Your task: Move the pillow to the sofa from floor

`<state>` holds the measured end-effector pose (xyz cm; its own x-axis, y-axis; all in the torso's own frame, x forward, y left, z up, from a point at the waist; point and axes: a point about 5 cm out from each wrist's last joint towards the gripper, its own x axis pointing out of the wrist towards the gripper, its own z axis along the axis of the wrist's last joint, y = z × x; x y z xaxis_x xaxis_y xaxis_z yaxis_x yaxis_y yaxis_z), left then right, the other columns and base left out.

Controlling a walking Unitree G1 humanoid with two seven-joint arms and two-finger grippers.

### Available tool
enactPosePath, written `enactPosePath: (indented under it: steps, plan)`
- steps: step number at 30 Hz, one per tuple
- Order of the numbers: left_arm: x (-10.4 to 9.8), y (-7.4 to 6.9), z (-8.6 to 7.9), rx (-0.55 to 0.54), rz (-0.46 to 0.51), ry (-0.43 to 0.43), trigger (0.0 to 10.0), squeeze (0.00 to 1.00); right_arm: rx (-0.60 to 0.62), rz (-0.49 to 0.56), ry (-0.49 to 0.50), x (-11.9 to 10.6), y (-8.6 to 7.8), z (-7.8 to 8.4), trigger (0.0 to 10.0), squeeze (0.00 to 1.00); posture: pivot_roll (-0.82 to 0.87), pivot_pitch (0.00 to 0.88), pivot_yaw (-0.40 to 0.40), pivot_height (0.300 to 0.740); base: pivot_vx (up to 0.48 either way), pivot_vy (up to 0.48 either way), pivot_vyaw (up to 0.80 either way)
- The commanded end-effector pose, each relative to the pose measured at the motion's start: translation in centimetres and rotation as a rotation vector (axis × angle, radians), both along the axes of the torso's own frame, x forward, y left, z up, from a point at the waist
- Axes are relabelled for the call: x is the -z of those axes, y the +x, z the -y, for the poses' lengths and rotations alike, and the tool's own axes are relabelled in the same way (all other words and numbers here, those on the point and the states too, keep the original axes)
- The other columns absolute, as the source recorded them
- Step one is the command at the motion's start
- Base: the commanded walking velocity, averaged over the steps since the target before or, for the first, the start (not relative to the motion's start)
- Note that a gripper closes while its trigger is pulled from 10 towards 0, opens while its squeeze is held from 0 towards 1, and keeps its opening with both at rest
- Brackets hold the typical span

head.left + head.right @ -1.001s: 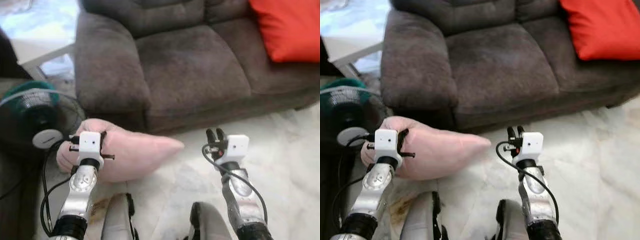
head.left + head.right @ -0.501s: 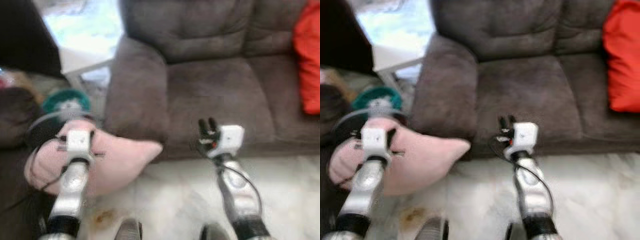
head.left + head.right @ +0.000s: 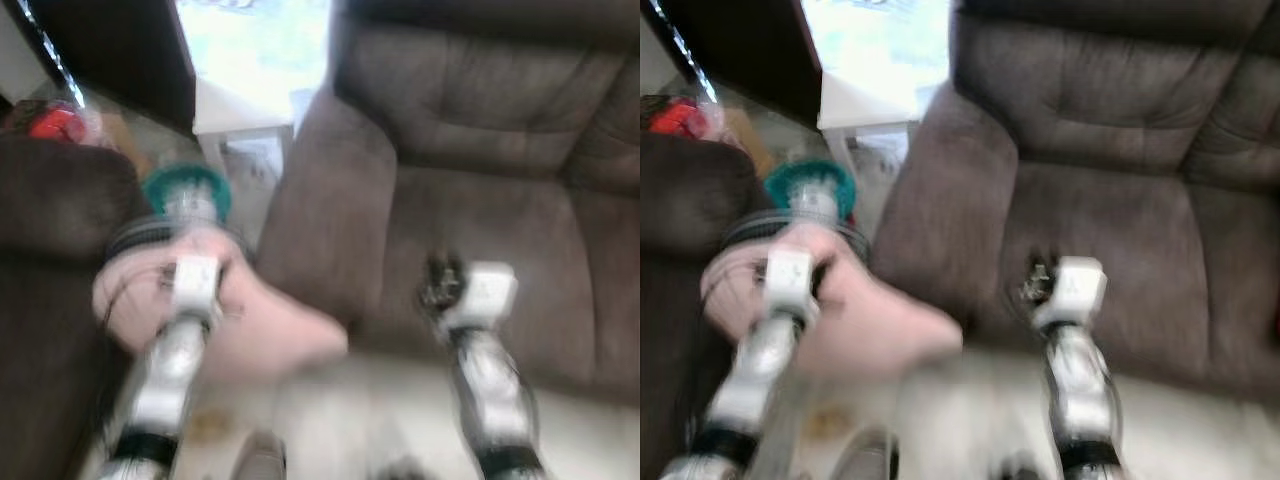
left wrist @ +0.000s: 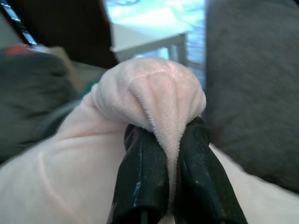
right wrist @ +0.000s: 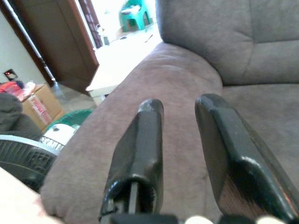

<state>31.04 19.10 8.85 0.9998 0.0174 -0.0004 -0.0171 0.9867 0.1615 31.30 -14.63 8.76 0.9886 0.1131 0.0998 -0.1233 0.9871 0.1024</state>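
Note:
The pink pillow [image 3: 250, 335] hangs off the floor at the left, in front of the sofa's left armrest [image 3: 320, 210]. My left gripper [image 4: 169, 140] is shut on a bunched fold of the pillow [image 4: 159, 93], its white wrist block [image 3: 196, 280] showing in the eye views. My right gripper [image 5: 180, 114] is open with nothing between its fingers, held up in front of the grey-brown sofa seat [image 3: 490, 220] and pointing at the armrest [image 5: 154, 88]. Both eye views are blurred.
A green and dark floor fan [image 3: 186, 197] stands just behind the pillow. A dark seat [image 3: 50, 230] rises at the left, with a white low table [image 3: 240, 115] and a dark door [image 3: 110, 50] beyond. Pale floor [image 3: 400, 400] lies below the sofa.
The camera has swung left and up, so the red cushion has left the picture. The pillow stays in my left gripper and now hangs higher against the armrest. The right gripper has risen before the seat.

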Motion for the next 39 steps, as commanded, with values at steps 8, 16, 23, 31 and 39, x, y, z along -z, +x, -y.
enactPosePath:
  steps: [8, 16, 23, 31, 39]
  plan:
    - [-3.4, 1.0, 2.0, 0.087, 0.166, -0.016, 10.0, 0.0, 0.051, -0.041, -0.008, 1.1, -0.4, 1.7, 10.0, 0.0, 0.15, 0.084, 0.023, 0.74, 0.0, 0.0, 0.0]
    - [-3.5, 1.0, 2.2, 0.098, 0.174, -0.021, 10.0, 0.0, 0.046, -0.006, -0.008, 0.6, -0.3, 1.6, 10.0, 0.0, 0.16, 0.068, 0.024, 0.74, 0.0, 0.0, 0.0]
    - [-3.6, 1.1, 2.8, 0.112, 0.182, -0.02, 10.0, 0.0, 0.048, 0.021, 0.0, 0.1, 0.0, 1.7, 10.0, 0.0, 0.15, 0.057, 0.022, 0.74, 0.0, 0.0, 0.0]
    - [-3.4, 0.9, 2.6, 0.114, 0.169, -0.012, 10.0, 0.0, 0.055, 0.001, 0.009, 0.4, 0.1, 1.7, 10.0, 0.0, 0.16, 0.052, 0.017, 0.74, 0.0, 0.0, 0.0]
    - [-2.2, 0.6, 2.7, 0.1, 0.117, 0.02, 10.0, 0.0, 0.059, 0.0, 0.026, 0.5, 0.0, 1.8, 10.0, 0.0, 0.16, 0.038, -0.006, 0.74, 0.0, 0.0, 0.0]
